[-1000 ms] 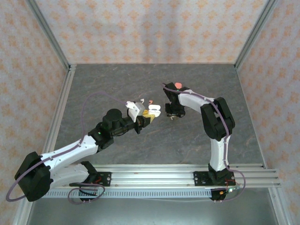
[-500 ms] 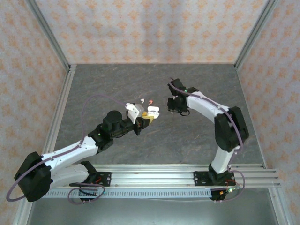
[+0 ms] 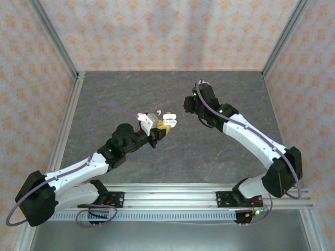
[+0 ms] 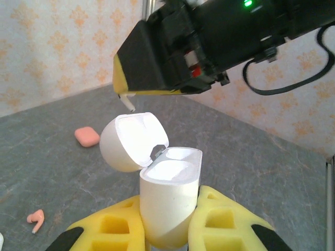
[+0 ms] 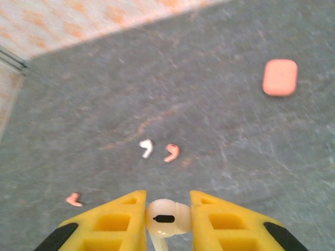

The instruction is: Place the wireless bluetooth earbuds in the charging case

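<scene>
My left gripper (image 4: 168, 198) is shut on the base of a white charging case (image 4: 166, 194), held upright with its lid (image 4: 132, 142) flipped open and both wells empty. In the top view this left gripper (image 3: 162, 130) holds the white charging case (image 3: 169, 120) near the table's middle. My right gripper (image 5: 167, 196) is shut on a whitish earbud (image 5: 167, 218). The right gripper (image 4: 157, 68) hovers just behind the open lid, apart from the case. On the table lie a whitish earbud (image 5: 146, 148) and two coral earbuds (image 5: 172, 152), (image 5: 74, 199).
A shut coral-pink case (image 5: 280, 77) lies on the dark stone tabletop (image 3: 131, 94) beyond the loose earbuds. In the left wrist view the coral case (image 4: 87, 136) sits behind the lid, with a coral earbud (image 4: 35, 220) near the left. Patterned walls enclose three sides.
The right arm has stretched out, its elbow swinging right, and its gripper has lifted with the whitish earbud to about the height of the case. The left gripper edged the case slightly toward the back.
</scene>
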Action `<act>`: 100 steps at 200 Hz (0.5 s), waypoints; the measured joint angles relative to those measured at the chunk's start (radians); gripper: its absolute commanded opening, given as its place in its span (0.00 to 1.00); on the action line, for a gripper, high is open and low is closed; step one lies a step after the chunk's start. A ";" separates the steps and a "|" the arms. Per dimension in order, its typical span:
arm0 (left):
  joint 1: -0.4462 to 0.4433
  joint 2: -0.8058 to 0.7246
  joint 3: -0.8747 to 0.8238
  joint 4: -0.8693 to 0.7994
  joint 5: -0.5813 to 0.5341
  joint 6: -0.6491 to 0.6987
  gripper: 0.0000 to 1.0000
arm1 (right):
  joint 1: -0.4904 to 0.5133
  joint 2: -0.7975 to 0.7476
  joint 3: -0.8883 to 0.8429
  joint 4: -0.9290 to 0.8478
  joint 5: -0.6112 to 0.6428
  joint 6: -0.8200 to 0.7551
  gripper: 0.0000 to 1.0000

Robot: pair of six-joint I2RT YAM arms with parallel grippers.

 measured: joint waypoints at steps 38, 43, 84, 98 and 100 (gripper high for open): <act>0.000 0.000 0.000 0.051 -0.040 -0.007 0.00 | 0.060 -0.102 -0.049 0.105 0.034 0.008 0.23; 0.000 0.000 0.000 0.058 -0.045 -0.008 0.00 | 0.069 -0.117 -0.063 0.122 0.039 0.013 0.23; 0.000 0.017 0.000 0.118 -0.078 -0.023 0.00 | 0.118 -0.187 -0.144 0.246 0.068 0.051 0.23; 0.000 0.028 0.000 0.131 -0.087 -0.023 0.00 | 0.129 -0.193 -0.155 0.282 0.071 0.069 0.23; 0.000 0.029 0.000 0.133 -0.089 -0.023 0.00 | 0.130 -0.195 -0.158 0.286 0.071 0.070 0.23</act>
